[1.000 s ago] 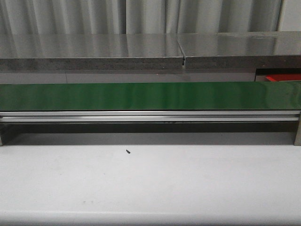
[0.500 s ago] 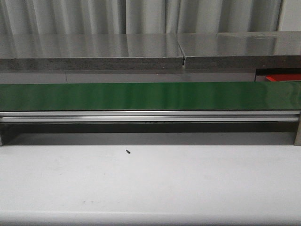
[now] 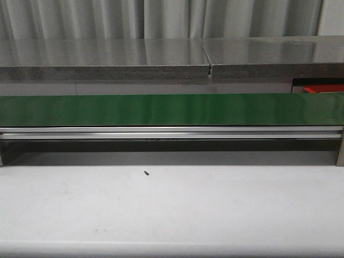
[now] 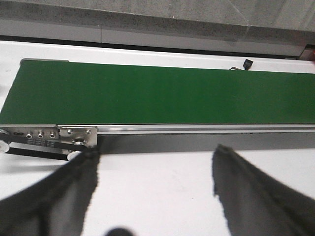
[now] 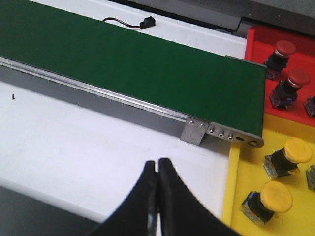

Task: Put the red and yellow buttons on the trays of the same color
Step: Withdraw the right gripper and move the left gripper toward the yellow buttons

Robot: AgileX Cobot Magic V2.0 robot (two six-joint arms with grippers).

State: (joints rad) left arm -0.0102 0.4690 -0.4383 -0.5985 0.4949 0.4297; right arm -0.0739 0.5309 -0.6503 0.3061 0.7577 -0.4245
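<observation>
In the right wrist view a yellow tray (image 5: 246,172) holds at least three yellow buttons (image 5: 276,198) (image 5: 291,153), and a red tray (image 5: 256,42) beyond it holds at least three red buttons (image 5: 284,49) (image 5: 297,79). My right gripper (image 5: 157,163) is shut and empty over the white table, beside the yellow tray's rim. My left gripper (image 4: 155,153) stands open with nothing between its fingers, above the table in front of the green belt (image 4: 157,93). No button lies on the belt. Neither gripper shows in the front view, where only a sliver of the red tray (image 3: 322,88) appears.
The green conveyor belt (image 3: 172,109) runs across the table on an aluminium rail (image 3: 172,133). A grey shelf (image 3: 161,59) stands behind it. A tiny dark speck (image 3: 146,173) lies on the white table. A black connector with a wire (image 5: 145,22) sits behind the belt.
</observation>
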